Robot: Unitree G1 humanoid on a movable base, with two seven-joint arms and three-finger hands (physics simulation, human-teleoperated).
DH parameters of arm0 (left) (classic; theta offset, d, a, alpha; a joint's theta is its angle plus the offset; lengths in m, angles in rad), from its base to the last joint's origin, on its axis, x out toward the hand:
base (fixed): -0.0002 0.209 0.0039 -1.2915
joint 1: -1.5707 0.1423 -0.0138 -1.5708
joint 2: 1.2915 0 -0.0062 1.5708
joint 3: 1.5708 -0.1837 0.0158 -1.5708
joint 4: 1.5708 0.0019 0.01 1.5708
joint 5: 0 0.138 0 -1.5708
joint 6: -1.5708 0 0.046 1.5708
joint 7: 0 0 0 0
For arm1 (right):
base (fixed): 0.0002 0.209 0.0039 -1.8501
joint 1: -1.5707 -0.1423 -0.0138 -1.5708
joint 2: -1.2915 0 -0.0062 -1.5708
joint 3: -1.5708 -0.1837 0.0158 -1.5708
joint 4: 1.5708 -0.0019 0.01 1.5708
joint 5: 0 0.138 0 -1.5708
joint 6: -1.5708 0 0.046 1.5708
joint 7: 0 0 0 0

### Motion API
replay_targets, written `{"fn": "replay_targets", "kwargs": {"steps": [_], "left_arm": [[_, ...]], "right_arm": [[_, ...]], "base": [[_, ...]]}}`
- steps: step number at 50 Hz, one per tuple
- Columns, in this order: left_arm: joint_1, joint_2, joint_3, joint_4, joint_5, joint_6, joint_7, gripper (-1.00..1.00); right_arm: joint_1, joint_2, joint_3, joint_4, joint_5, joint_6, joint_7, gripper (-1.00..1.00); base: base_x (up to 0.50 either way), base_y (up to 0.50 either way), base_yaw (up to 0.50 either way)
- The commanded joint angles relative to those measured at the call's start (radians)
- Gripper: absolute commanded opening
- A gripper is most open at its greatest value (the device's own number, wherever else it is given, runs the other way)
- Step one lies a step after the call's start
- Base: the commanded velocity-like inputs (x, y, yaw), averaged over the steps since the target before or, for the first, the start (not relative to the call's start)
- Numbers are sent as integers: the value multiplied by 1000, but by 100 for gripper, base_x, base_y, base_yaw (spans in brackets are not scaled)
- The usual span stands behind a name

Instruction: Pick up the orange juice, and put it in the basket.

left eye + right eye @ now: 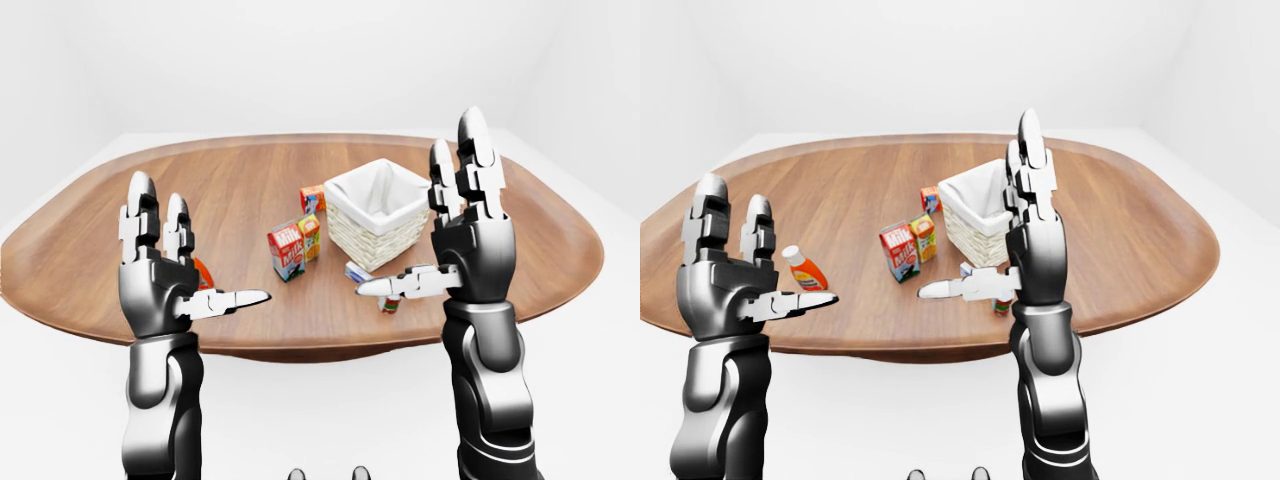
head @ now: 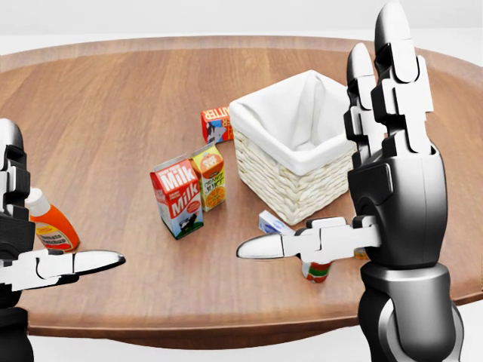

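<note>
Head view shows us the wooden table (image 2: 98, 98), then our right hand (image 2: 377, 204) and left hand (image 1: 165, 285) — both raised, fingers spread, holding nothing. We see the wicker basket (image 2: 298, 143) near centre. Just left of it stands the orange juice carton (image 2: 209, 177), touching the milk carton (image 2: 176, 197).

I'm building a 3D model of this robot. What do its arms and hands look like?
Both arms are glossy dark grey metal cylinders with rounded, ball-like wrist joints. The left hand and right hand have blocky dark palms and three segmented fingers each, with black links and black rounded tips. The thumbs are mostly pale silver. No cables, sleeves or markings show.
</note>
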Motion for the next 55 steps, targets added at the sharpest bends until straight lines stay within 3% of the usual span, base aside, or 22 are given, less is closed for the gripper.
{"fn": "replay_targets", "kwargs": {"steps": [1,20,42,55], "left_arm": [[0,0,0,-3,0,0,0,100],[1,-1,-2,-11,1,0,-1,100],[1,0,1,-11,0,0,-4,100],[4,-1,0,-20,-1,0,-2,100]], "right_arm": [[3,3,5,-4,-5,0,4,100],[9,2,17,8,-22,0,17,100],[38,7,34,10,-43,0,51,100],[50,7,27,8,-36,0,52,100]], "base": [[50,0,0],[50,2,0],[33,44,0],[50,-2,0]]}}
